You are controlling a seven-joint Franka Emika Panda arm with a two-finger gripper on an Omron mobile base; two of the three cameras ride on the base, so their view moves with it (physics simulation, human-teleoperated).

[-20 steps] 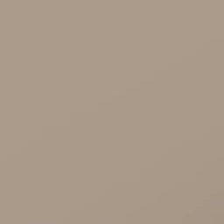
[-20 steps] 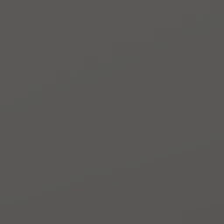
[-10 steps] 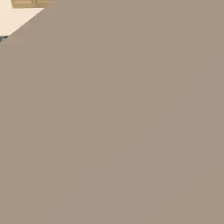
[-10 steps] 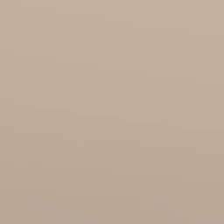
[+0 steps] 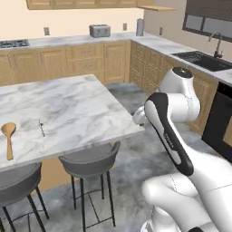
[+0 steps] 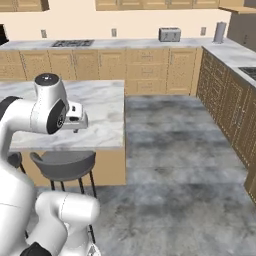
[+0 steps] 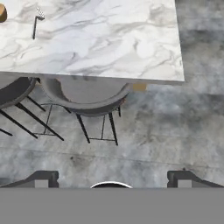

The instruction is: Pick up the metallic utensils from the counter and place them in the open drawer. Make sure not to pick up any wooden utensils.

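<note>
The counter [image 5: 77, 108] is a white marble island with grey veins. At the left of the left base view lies a thin dark metallic utensil [image 5: 41, 128], and an orange-brown wooden spoon [image 5: 8, 138] lies just left of it. From the hand view, the black-handled knife [image 7: 34, 27] and a thin silver piece [image 7: 40, 12] lie at the counter's [image 7: 109, 39] top left, with a wooden spoon's bowl [image 7: 2, 12] at the edge. My gripper [image 7: 111, 179] is open and holds nothing, hanging over the floor off the counter's near right corner [image 6: 75, 127]. The open drawer is out of view.
Two grey stools [image 5: 90, 161] [image 5: 16, 181] stand under the island's near edge. Cabinets with a toaster [image 5: 99, 31] line the back wall, and a sink [image 5: 199, 59] sits on the right run. Open grey floor [image 6: 175, 165] lies right of the island.
Both base views were flat tan or grey a moment ago and now show the kitchen; the cameras have shifted. The gripper's jaws stay wide.
</note>
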